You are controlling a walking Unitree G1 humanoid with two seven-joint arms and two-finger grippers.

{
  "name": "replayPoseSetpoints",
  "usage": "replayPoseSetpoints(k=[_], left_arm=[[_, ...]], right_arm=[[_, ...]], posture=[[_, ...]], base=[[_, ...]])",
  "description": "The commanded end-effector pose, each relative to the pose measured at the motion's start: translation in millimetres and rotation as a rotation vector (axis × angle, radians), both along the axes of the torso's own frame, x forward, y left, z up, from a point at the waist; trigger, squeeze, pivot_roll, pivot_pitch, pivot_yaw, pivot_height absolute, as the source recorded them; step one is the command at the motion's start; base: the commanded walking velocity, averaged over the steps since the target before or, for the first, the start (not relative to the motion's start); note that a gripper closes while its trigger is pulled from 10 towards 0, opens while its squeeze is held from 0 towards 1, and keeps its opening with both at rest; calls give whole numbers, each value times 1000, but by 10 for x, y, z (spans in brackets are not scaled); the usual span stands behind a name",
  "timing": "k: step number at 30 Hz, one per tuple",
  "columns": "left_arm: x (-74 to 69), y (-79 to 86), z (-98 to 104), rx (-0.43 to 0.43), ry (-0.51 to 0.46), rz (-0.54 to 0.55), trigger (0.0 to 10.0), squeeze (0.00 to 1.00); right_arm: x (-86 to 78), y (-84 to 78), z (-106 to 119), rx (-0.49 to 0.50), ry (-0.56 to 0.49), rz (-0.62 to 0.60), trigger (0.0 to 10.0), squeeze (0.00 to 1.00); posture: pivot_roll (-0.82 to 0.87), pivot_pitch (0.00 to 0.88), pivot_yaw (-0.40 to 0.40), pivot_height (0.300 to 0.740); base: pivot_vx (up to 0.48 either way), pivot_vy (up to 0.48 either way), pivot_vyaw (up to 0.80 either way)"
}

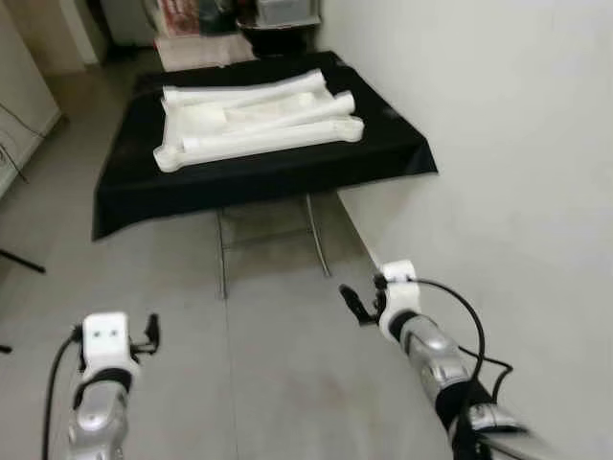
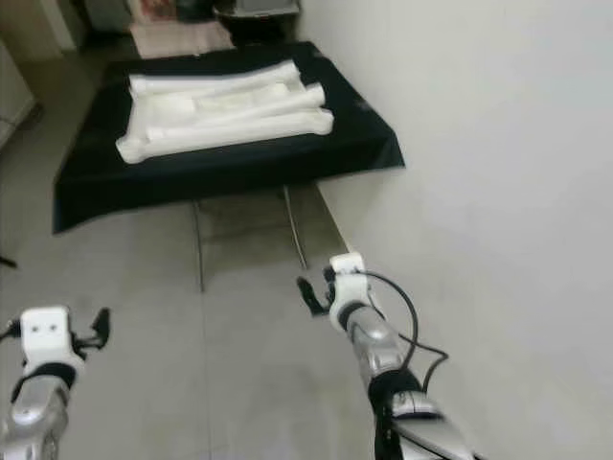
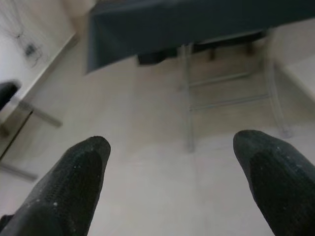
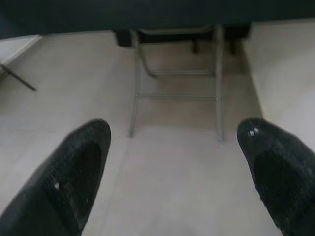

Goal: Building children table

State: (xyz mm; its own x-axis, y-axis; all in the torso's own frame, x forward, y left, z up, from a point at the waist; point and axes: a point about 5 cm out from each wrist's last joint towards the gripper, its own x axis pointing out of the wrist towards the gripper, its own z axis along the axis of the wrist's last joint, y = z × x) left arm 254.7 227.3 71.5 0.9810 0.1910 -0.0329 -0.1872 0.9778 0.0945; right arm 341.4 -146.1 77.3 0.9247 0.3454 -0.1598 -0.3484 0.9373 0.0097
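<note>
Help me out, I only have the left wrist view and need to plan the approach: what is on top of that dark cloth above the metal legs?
Observer: White plastic table parts lie on the black-covered table: a flat panel with long leg pieces laid across it.
Operator: Is the right end effector anywhere near them?
Observer: No. The right end effector is raised over the floor, short of the table, fingers apart and empty.
Operator: Anything beside the table on my right?
Observer: A white wall runs along the table's right side.
</note>
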Motion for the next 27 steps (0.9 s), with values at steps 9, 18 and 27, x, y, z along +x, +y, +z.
replayPoseSetpoints(k=[9, 18, 27], left_arm=[[-356, -565, 78, -202, -24, -147, 10000, 0], [-162, -465, 447, -127, -105, -126, 10000, 0], [-83, -537, 497, -166, -126, -119, 10000, 0]], right_arm=[[-238, 291, 220, -44, -182, 183, 10000, 0], [-176, 200, 441, -10, -245, 60, 10000, 0], [-166, 174, 428, 30, -203, 59, 10000, 0]], posture=[[17, 0, 59, 740], [3, 0, 64, 740], [4, 0, 43, 740]], base=[[0, 0, 0], [0, 0, 51], [332, 0, 444]])
